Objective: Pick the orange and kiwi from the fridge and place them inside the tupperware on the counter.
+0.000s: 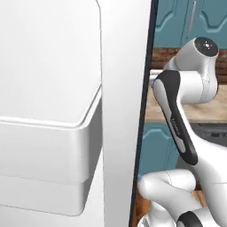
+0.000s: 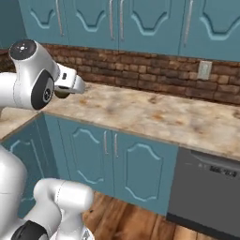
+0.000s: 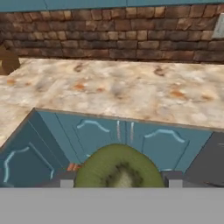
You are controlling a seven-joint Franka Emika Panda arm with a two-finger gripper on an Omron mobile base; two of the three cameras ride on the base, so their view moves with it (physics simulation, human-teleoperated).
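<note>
Claw [image 3: 118, 180] clamped around the kiwi [image 3: 119, 168], fruit snug between both fingertips [image 3: 66, 179], held out facing the mottled tabletop [image 3: 131, 92], brick wall [image 3: 113, 35] behind, teal cabinet doors [image 3: 100, 135] below

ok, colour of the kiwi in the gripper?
Olive green, with a paler fuzzy patch at its middle; the kiwi shows best in the hand view.

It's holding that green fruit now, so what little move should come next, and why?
Probably carry the kiwi forward over the counter. The gripper is shut on the fruit, with cabinet doors below it rather than the countertop, and the container isn't in sight yet.
</note>
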